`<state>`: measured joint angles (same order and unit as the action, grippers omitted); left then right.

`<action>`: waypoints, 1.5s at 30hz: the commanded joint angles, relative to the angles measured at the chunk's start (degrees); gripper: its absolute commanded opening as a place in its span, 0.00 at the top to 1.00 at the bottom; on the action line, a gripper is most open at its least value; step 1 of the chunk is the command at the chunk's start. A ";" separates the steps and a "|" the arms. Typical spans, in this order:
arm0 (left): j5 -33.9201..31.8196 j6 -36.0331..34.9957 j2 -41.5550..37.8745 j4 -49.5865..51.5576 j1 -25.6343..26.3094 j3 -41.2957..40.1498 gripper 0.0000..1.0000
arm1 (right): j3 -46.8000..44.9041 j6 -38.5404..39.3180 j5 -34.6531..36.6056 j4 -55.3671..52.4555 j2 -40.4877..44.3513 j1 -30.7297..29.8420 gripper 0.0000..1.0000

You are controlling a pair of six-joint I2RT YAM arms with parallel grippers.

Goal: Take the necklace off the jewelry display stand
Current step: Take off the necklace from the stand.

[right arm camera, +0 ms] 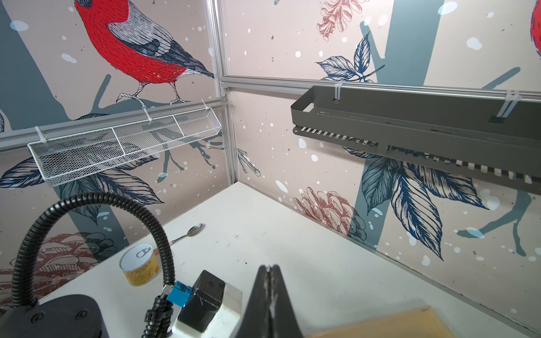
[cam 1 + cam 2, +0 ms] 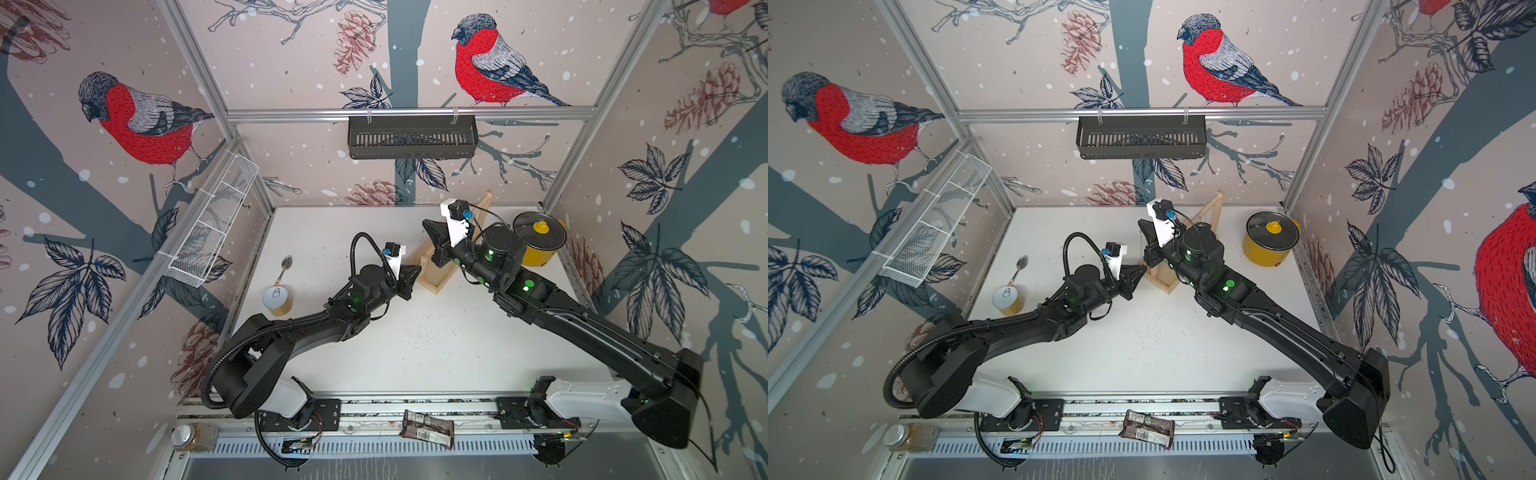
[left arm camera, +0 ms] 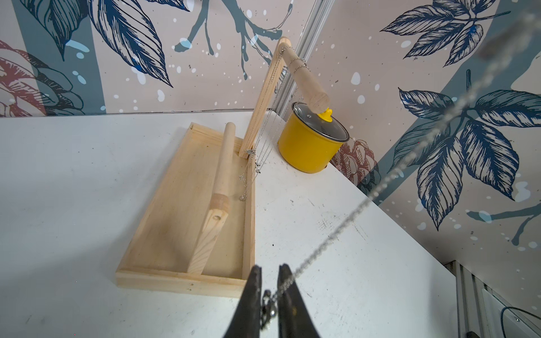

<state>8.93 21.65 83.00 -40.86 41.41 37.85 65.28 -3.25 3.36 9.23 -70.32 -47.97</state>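
The jewelry display stand (image 3: 181,281) is pale wood: a tray base, an upright post and a round crossbar (image 3: 304,79). Thin silver chains (image 3: 297,65) still hang over the crossbar down to the tray. A second wooden post with a rod (image 3: 221,172) stands upright in the tray. My left gripper (image 3: 270,267) hovers just off the tray's front corner, part open around the clasp end of the necklace (image 3: 380,187). Its chain runs taut from there up and out of view. My right gripper (image 1: 268,267) is shut above the stand (image 2: 432,286), a silvery glint in its seam. Both top views show both grippers (image 2: 417,272) (image 2: 426,224).
A yellow lidded pot (image 2: 540,243) stands right of the stand. A tin can (image 2: 277,300) and a spoon (image 2: 286,266) lie at the left. A black shelf (image 2: 411,137) hangs on the back wall, a white mesh basket (image 2: 212,224) on the left wall.
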 commanded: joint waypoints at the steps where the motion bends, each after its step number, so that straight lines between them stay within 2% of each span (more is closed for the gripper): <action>1: 0.76 0.72 -1.12 0.28 0.16 -0.81 0.87 | -0.90 -1.06 0.41 1.61 0.08 -0.55 0.96; 4: 1.28 0.99 -1.67 2.15 0.16 -0.88 0.90 | -1.51 -1.50 0.46 2.09 -0.16 -0.81 0.96; 26: 2.13 2.36 -5.09 5.83 -0.06 -3.35 0.90 | -0.59 -2.09 1.53 2.63 -1.22 -3.44 0.96; 34: 2.57 5.03 -10.12 13.24 -1.53 -5.50 0.90 | 0.55 -5.73 3.16 0.98 -6.70 -4.74 0.96; 39: 5.57 6.89 -14.37 17.74 -6.13 -10.14 0.90 | 0.37 -8.36 3.55 1.67 -10.07 -4.91 0.96; 45: 3.11 10.30 -16.12 20.78 -7.32 -13.71 0.90 | 2.84 -11.04 3.11 0.83 -15.78 -4.77 0.96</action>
<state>12.29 29.34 67.24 -21.89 34.59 25.21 66.85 -12.08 6.35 9.61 -84.66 -52.80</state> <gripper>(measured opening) 0.102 0.051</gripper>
